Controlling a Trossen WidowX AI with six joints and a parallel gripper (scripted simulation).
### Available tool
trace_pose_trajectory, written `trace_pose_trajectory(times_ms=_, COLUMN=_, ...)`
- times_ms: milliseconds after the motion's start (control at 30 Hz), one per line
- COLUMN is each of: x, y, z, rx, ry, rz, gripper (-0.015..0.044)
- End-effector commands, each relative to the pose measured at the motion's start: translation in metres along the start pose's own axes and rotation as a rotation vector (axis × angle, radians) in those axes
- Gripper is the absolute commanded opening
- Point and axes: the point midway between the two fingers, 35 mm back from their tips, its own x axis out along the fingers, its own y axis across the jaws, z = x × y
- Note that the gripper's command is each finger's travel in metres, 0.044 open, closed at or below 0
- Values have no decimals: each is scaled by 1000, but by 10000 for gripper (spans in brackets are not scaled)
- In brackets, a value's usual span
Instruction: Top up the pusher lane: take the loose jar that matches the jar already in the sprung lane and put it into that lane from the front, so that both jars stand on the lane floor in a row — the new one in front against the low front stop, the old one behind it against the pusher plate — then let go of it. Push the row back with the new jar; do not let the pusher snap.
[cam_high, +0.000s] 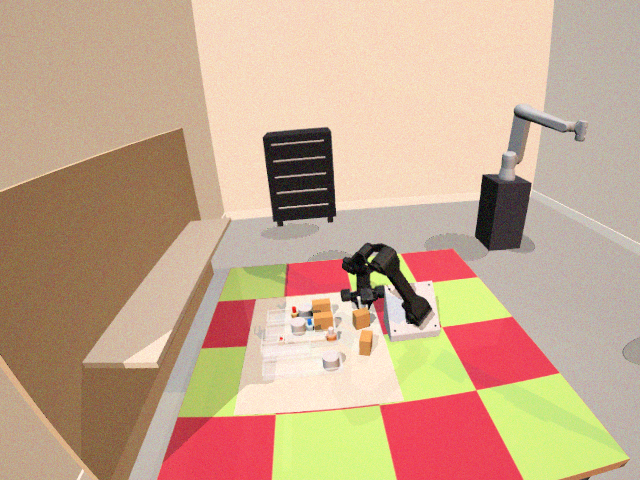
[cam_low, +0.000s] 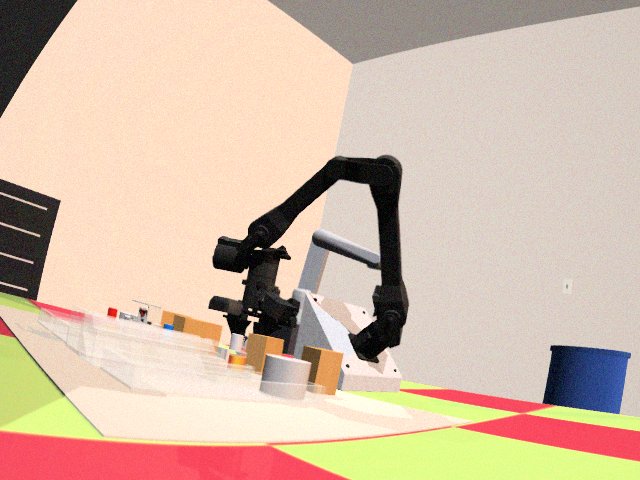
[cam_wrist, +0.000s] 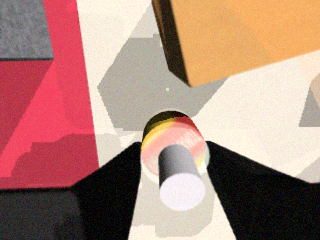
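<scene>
My gripper (cam_high: 362, 305) (cam_low: 251, 333) (cam_wrist: 172, 147) points down near the arm's base. Its fingers touch both sides of a small round jar (cam_wrist: 172, 137) with a red, pink and yellow top and a narrow pale grey neck. The gripper is shut on this jar, over the pale mat. Clear plastic lanes (cam_high: 287, 367) (cam_low: 155, 364) stand on the mat. An orange jar (cam_high: 331, 336) (cam_low: 237, 360) with a pale neck stands near the front end of one lane. The pusher plate cannot be made out.
An orange block (cam_high: 360, 318) (cam_low: 264, 352) (cam_wrist: 250, 35) stands close beside the gripped jar. Another orange block (cam_high: 366, 343) (cam_low: 322, 369) and a grey cylinder (cam_high: 330, 360) (cam_low: 285, 377) stand farther on. A blue-capped item (cam_high: 309, 323) and a red-capped item (cam_high: 294, 311) stand among the lanes.
</scene>
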Motion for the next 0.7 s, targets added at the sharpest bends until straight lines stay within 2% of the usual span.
trace_pose_trajectory(times_ms=0, x=-1, y=0, z=0, rx=3, ry=-2, rz=-2, gripper=65)
trace_pose_trajectory(times_ms=100, x=-15, y=-3, z=-1, rx=4, ry=0, rz=-2, gripper=0)
trace_pose_trajectory(times_ms=533, x=-99, y=-5, z=3, rx=5, ry=2, rz=-1, gripper=0)
trace_pose_trajectory(times_ms=667, x=-103, y=-4, z=3, rx=5, ry=2, rz=-1, gripper=0)
